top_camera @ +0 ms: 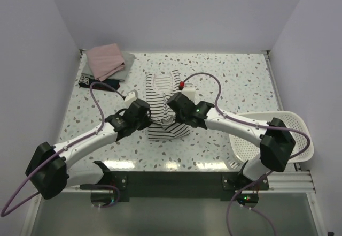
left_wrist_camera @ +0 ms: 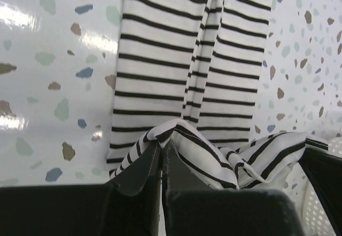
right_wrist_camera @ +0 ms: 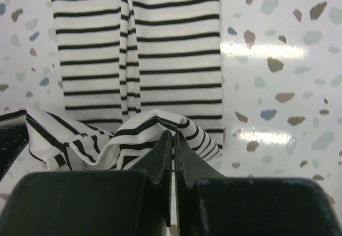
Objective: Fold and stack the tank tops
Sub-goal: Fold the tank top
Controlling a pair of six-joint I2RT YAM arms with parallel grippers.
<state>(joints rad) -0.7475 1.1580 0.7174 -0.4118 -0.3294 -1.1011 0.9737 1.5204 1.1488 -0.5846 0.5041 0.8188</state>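
Overall light: bright, white and even in all three views.
Source: overhead, going by the mirror-like highlights on the glossy speckled table [top_camera: 240, 81].
Glare: small white patches along the table's near edge in the top view, with smeared bright streaks at the left of the left wrist view and at the right of the right wrist view.
Shadows: soft and short, darkest under the arms.
Focus: the striped tank top [left_wrist_camera: 160, 59] and the table are crisp, while the left gripper [left_wrist_camera: 161, 146] and right gripper [right_wrist_camera: 173, 137], close to their lenses, look soft and almost featureless black.
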